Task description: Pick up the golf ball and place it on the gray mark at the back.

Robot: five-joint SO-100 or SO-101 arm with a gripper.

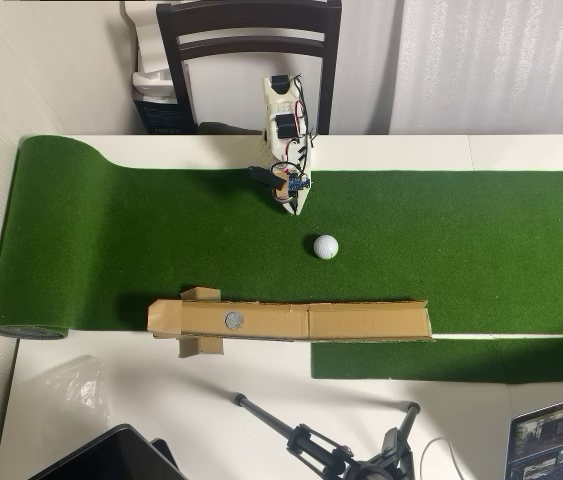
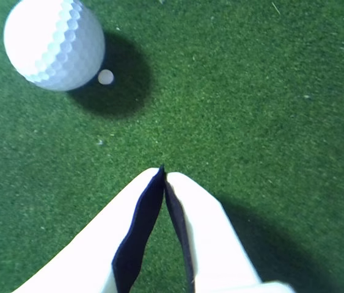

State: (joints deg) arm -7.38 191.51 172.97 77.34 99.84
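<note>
- The golf ball (image 1: 326, 246) lies free on the green turf (image 1: 461, 230), roughly midway across the strip's width in the overhead view, touching nothing but the turf.
- In the wrist view the golf ball (image 2: 54, 43) sits in the upper left corner, with a tiny white dot (image 2: 106, 77) on the turf (image 2: 269, 91) just beside its lower right edge, inside the ball's shadow.
- The tool (image 2: 162, 171) is closed and empty: its two white fingers (image 2: 202, 226) meet at the tips with only a thin dark seam between them, and bare turf lies ahead of them.
- In that wrist view the ball is apart from the tool, ahead of the tips and off to the left, not in line with the seam.
- From overhead the tool (image 1: 294, 208) points down toward the turf, and the ball lies near it, below and slightly right of the tip in the picture.
- The gray mark (image 1: 232, 321) is a flat circle on the long brown cardboard strip (image 1: 361, 321), which lies along the lower edge of the turf; the mark is toward the strip's left end and is uncovered.
- The ball lies between the tool and the cardboard strip, well apart from the mark.
- The turf lies on a white surface (image 1: 261, 400); a dark chair (image 1: 251, 50) stands behind the arm, and a tripod (image 1: 331, 450) lies at the bottom edge of the overhead view.
</note>
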